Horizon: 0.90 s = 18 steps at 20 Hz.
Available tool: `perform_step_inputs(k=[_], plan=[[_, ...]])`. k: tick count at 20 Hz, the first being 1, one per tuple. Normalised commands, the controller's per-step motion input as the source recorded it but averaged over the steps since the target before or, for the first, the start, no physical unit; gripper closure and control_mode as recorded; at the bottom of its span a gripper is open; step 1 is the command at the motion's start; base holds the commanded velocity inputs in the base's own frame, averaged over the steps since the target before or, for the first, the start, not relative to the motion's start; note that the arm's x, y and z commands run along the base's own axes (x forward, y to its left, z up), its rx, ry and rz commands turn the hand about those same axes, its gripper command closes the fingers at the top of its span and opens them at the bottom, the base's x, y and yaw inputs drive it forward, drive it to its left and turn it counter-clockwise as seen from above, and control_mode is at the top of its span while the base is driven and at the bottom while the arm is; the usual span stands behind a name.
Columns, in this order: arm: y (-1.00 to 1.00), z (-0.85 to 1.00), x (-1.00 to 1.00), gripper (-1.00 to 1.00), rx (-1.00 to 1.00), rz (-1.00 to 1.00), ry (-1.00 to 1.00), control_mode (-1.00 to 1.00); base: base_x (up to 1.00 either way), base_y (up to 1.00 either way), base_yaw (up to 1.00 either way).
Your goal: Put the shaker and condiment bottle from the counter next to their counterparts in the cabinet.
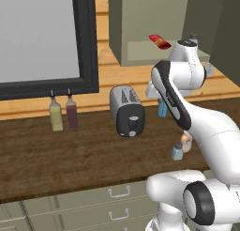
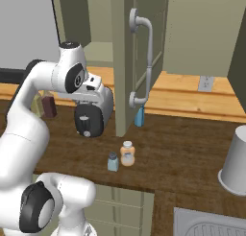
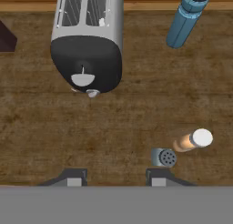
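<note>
The small squat pale-blue shaker with a grey perforated cap (image 3: 163,157) stands on the dark wooden counter (image 3: 54,136), close to but not touching the slim tan-orange condiment bottle with a whitish cap (image 3: 191,140) beside it. Both sit near the counter's front edge, well apart from the chrome-and-black toaster (image 3: 88,41) and the taller blue bottle with a black cap (image 3: 184,20) further back. The hand (image 3: 113,178) hovers above the counter, grasping nothing, its two dark fingertips (image 3: 75,177) set apart, the shaker just beyond the right one. In the olive-green wall cabinet (image 1: 140,19), a flat glossy red condiment item (image 1: 159,41) lies on the pale shelf.
</note>
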Motion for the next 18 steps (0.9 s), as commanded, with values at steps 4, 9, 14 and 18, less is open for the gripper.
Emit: perform_step_inputs(k=[4,9,14,18], plan=[[0.0,-0.09,-0.31,-1.0,0.0,0.0,0.0,-1.0,0.0,0.0,0.0],[-0.06,-0.38,-0.19,-1.0,0.0,-0.07,-0.1,-1.0,0.0,0.0,0.0],[-0.17,-0.42,-0.19,-1.0,-0.03,-0.42,-0.23,-1.0,0.0,0.0,0.0],[-0.2,-0.81,-0.41,-1.0,-0.08,-0.47,-0.22,-1.0,0.0,0.0,0.0]])
